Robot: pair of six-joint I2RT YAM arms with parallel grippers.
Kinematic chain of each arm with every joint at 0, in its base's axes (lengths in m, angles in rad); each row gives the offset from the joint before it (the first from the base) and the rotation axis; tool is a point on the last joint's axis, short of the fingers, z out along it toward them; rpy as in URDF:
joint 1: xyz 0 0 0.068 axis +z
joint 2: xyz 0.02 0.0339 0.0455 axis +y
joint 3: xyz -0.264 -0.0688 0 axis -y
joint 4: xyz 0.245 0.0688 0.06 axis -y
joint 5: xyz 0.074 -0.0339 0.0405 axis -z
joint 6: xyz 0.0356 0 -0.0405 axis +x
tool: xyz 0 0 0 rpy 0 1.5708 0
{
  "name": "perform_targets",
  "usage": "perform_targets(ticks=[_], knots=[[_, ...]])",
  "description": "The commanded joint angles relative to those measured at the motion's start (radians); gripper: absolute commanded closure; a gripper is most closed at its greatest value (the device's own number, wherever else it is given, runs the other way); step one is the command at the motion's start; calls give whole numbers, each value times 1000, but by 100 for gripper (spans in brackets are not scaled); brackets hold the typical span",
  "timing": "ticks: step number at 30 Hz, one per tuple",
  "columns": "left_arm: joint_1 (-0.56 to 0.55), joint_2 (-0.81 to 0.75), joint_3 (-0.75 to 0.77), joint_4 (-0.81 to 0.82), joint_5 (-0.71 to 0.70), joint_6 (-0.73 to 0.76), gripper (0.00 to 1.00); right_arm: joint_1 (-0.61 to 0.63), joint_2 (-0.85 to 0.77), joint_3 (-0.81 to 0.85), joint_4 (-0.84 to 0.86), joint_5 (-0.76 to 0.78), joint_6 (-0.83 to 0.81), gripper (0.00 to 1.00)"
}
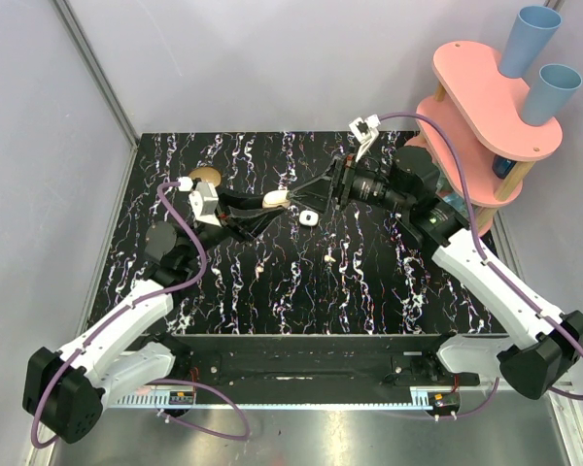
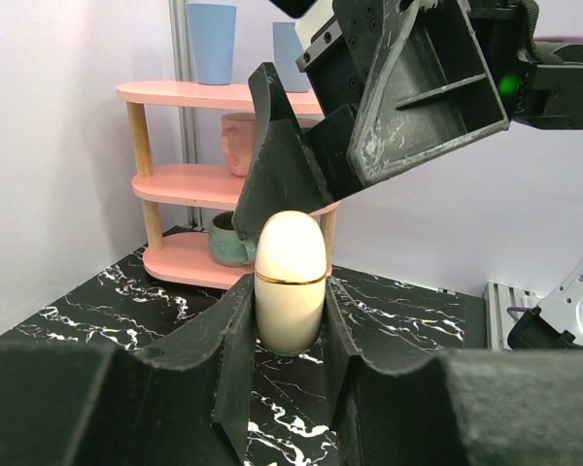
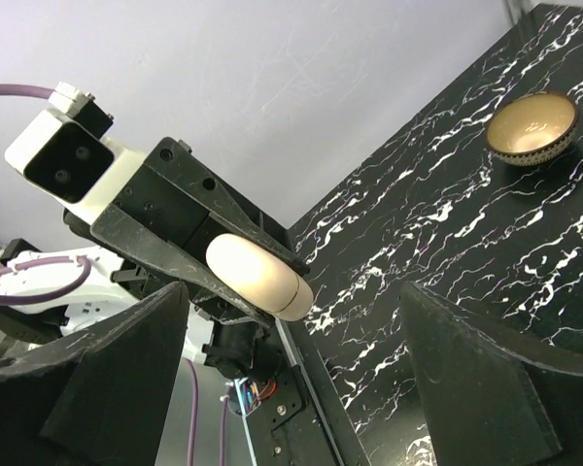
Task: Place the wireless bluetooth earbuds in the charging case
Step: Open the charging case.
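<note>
The charging case (image 2: 290,282) is a cream capsule with a thin gold seam, lid closed. My left gripper (image 2: 289,316) is shut on its lower half and holds it above the table (image 1: 223,282); the case (image 1: 275,199) also shows from above. My right gripper (image 1: 307,199) faces it end-on, open wide, and touches nothing. From the right wrist the case (image 3: 257,275) lies between the left gripper's black fingers (image 3: 165,248), ahead of my right gripper (image 3: 293,296). Two small pieces that look like the earbuds lie on the table: a white one (image 1: 309,218) and a cream one (image 1: 328,258).
A brass-coloured bowl (image 1: 205,177) sits at the table's far left, seen too from the right wrist (image 3: 532,126). A pink tiered shelf (image 1: 486,107) stands at the far right with two blue cups (image 1: 530,39) on top and mugs (image 2: 231,238) on its lower tiers.
</note>
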Motion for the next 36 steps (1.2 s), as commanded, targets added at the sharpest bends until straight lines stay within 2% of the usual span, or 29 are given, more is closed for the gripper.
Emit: perform_targets(ticks=[1,5,36], knots=[[-3,2,46,67,15,-11,100,-2,11,37,11,-70,-30,4],[-3,11,60,72,21,-18,100,-2,12,36,-32,-67,-40,5],[-3,19,88,52,34,-4,100,-3,24,33,-4,-105,-38,5]])
